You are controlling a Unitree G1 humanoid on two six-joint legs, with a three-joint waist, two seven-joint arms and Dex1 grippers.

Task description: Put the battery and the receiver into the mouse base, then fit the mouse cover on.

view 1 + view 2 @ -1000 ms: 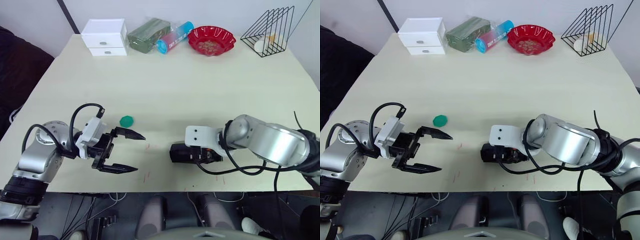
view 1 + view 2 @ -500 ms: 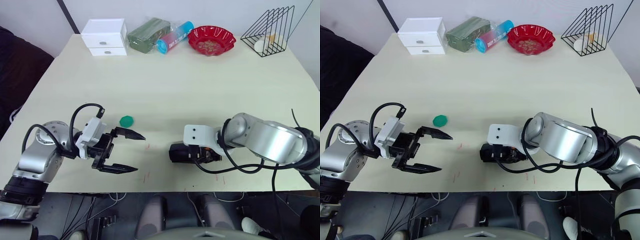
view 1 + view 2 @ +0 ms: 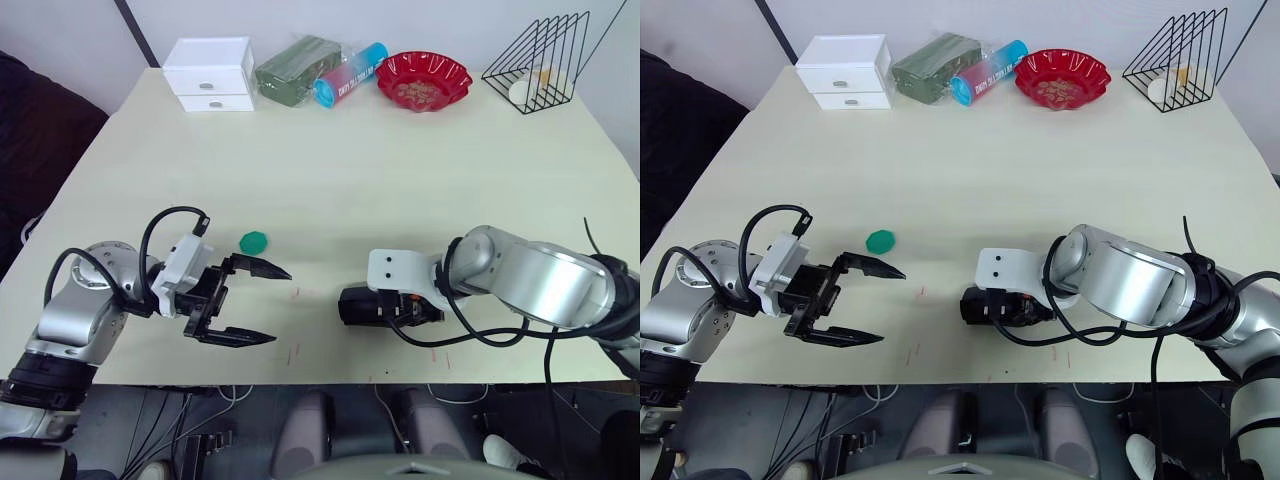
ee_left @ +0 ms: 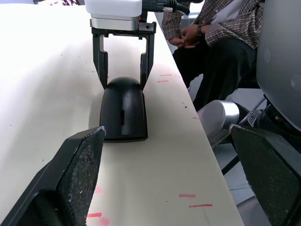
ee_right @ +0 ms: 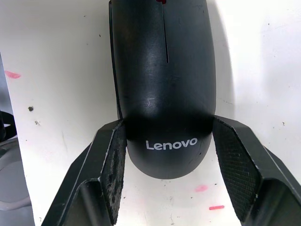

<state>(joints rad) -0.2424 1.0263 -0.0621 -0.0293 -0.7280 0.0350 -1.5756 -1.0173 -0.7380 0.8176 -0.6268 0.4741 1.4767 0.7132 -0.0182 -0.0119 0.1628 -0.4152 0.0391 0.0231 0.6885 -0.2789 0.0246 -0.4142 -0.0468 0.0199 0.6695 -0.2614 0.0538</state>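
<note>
My right gripper (image 5: pixel 162 155) straddles the rear of the mouse cover (image 5: pixel 162 80), one pad on each side of the shell. Left pad (image 5: pixel 115 169) sits right at the shell's edge, looks like contact; right pad (image 5: pixel 233 165) is just beside it, so I can't confirm a firm pinch from here. Fingers are spread to mouse width, not pressed together. The cover is glossy black with a Lenovo logo at the end nearest my wrist and a slit running along its top. From the head camera, the mouse (image 3: pixel 372 306) lies flat near the front edge of the table (image 3: pixel 380 170), right of centre, long axis pointing toward my left arm. A little red of the base shows through the slit, but the cover appears seated over it; battery and receiver I can't see. My left gripper (image 3: pixel 262 303) hangs some way above the table, well apart from the mouse, fingers spread wide and holding nothing, tips aimed at the mouse. A green disc (image 3: pixel 253 241) lies just beyond its upper finger. Red pen marks (image 3: pixel 295 352) on the table between the two grippers. Far edge: white drawer box (image 3: pixel 209 75), red bowl (image 3: pixel 423 80), wire rack (image 3: pixel 540 60). In the left wrist view a seated person (image 4: pixel 211 42) is beyond the table edge.
</note>
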